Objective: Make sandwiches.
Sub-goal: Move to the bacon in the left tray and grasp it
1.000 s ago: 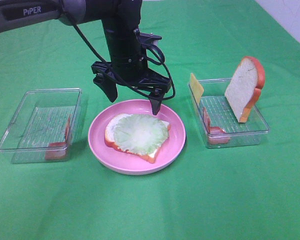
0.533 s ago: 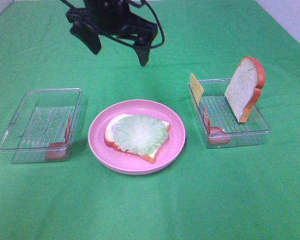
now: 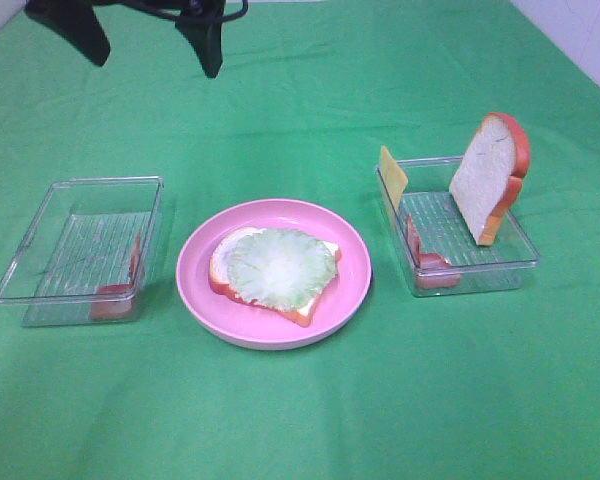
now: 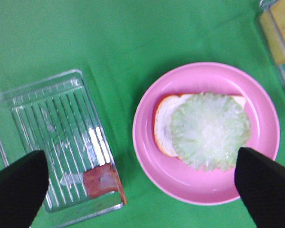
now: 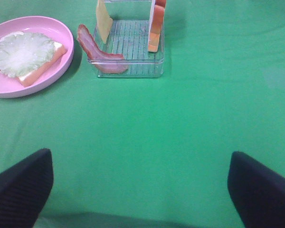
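A bread slice (image 3: 220, 272) topped with a lettuce leaf (image 3: 280, 265) lies on the pink plate (image 3: 195, 290); the left wrist view shows the lettuce (image 4: 209, 130) from above. My left gripper (image 3: 145, 40) hangs open and empty, high at the back left, well away from the plate. In the right tray (image 3: 510, 262) a second bread slice (image 3: 490, 175) stands upright, with a yellow cheese square (image 3: 392, 175) and a bacon strip (image 3: 425, 258). My right gripper (image 5: 141, 190) is open over bare cloth, short of that tray (image 5: 133, 66); it is out of the high view.
A clear tray (image 3: 80, 190) left of the plate holds one bacon strip (image 3: 120, 290), also seen as bacon (image 4: 103, 180) in the left wrist view. Green cloth covers the whole table. A pale wall edge shows at the far right corner.
My left gripper, which hung just over the plate's far rim, has risen and drawn back to the upper left, open throughout. The food has not moved.
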Tool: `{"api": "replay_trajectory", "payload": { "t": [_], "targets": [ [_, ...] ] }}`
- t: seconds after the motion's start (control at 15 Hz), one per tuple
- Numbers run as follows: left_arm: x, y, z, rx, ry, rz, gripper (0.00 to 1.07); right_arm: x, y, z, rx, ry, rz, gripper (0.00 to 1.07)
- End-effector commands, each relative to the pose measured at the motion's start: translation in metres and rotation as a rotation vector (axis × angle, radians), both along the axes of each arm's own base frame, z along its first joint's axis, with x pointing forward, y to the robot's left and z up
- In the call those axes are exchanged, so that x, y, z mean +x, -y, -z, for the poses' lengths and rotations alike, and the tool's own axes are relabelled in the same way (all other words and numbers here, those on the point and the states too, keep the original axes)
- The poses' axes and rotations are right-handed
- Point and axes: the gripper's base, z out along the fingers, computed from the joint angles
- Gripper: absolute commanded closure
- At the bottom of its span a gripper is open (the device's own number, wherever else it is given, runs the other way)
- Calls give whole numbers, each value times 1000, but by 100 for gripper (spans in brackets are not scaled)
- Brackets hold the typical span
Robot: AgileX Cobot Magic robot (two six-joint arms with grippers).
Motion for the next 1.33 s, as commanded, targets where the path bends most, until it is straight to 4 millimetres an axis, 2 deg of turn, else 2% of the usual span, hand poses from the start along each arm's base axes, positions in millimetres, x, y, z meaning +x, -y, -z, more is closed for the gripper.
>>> {"api": "replay_trajectory", "payload": {
  "t": [0.07, 0.27, 0.53, 1.0, 1.33],
  "targets": [
    [-19, -12, 24, 85, -169, -60, 6, -3, 0, 1, -2, 37, 6, 12],
    [-31, -20, 54, 130, -269, -179, 6, -3, 0, 1, -2, 37, 6, 12],
    [-29, -20, 55, 89, -262, -321, 6, -3, 0, 1, -2, 37, 6, 12],
    [-22, -10, 80, 74, -333, -299, 6, -3, 0, 1, -2, 37, 6, 12],
    [-13, -7, 120, 163, -416, -279, 6, -3, 0, 1, -2, 37, 6, 12]
  ]
}}
